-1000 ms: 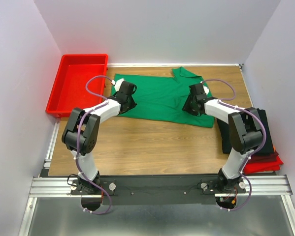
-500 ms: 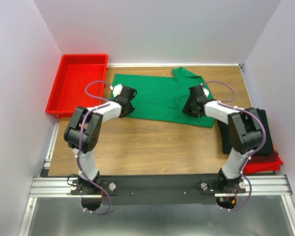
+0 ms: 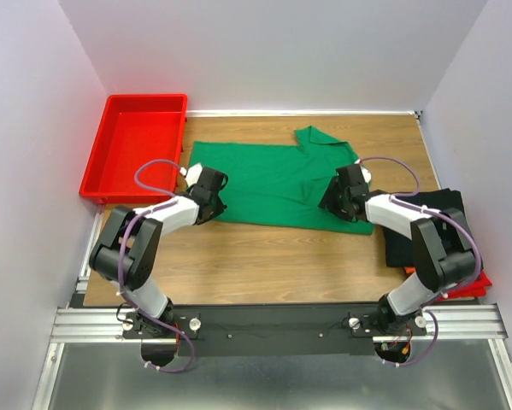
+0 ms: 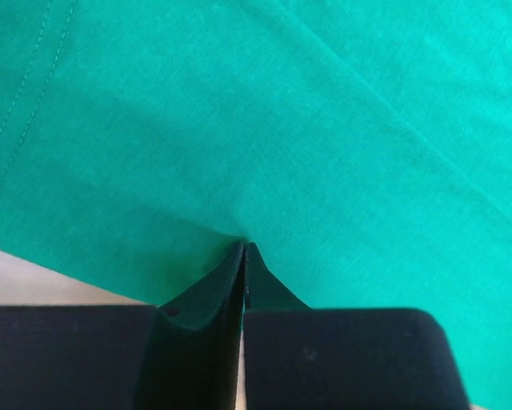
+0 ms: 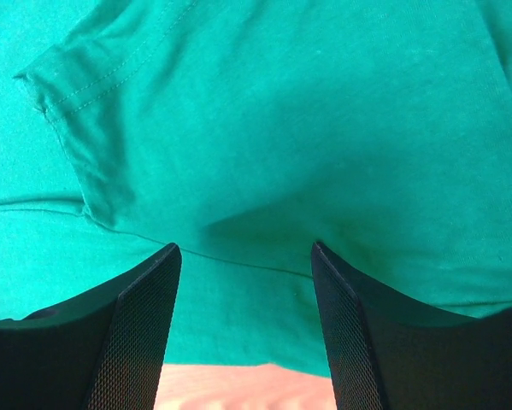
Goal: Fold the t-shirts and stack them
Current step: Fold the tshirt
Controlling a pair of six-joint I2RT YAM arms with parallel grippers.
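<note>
The bright green t-shirt [image 3: 273,175] lies spread flat on the wooden table, its collar at the right end. My left gripper [image 3: 211,195] is at the shirt's near-left part, and in the left wrist view [image 4: 244,245] its jaws are shut and press down on the green cloth [image 4: 238,111]. My right gripper [image 3: 337,195] is over the shirt's near-right part. In the right wrist view [image 5: 245,246] its jaws stand wide open over the green cloth [image 5: 281,111], holding nothing. A stack of folded shirts [image 3: 426,231], black on top with red [image 3: 465,286] beneath, lies at the right edge.
A rigid red plastic tray [image 3: 136,145] stands at the far left beside the table. Bare wooden tabletop [image 3: 264,256] lies between the shirt and the arm bases. White walls close in the left, right and far sides.
Both grippers have moved toward the near edge, and the green shirt has slid nearer with them. Its far edge now lies farther from the back wall.
</note>
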